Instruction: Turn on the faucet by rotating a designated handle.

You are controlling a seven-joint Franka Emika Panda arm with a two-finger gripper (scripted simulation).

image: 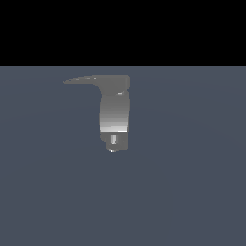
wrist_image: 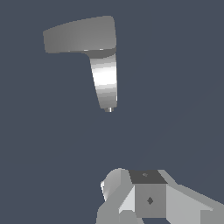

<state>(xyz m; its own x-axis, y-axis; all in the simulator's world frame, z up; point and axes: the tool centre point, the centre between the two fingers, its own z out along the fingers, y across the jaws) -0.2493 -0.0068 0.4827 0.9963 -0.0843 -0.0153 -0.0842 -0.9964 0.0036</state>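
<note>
We are approaching the faucet (image: 114, 115); gripper (wrist_image: 144, 197) state indeterminable, well apart from the handle (wrist_image: 78, 37); next, contacting its tip.

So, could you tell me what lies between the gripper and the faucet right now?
Nothing: in the wrist view the stretch between the gripper and the faucet is bare grey floor. The exterior view shows no gripper.

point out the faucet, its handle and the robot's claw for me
faucet (image: 114, 113): exterior view, on the upright curved body.
handle (image: 81, 79): exterior view, on the flat tapering lever.
claw (wrist_image: 131, 199): wrist view, on its pale blocky housing; fingertips not visible.
</note>
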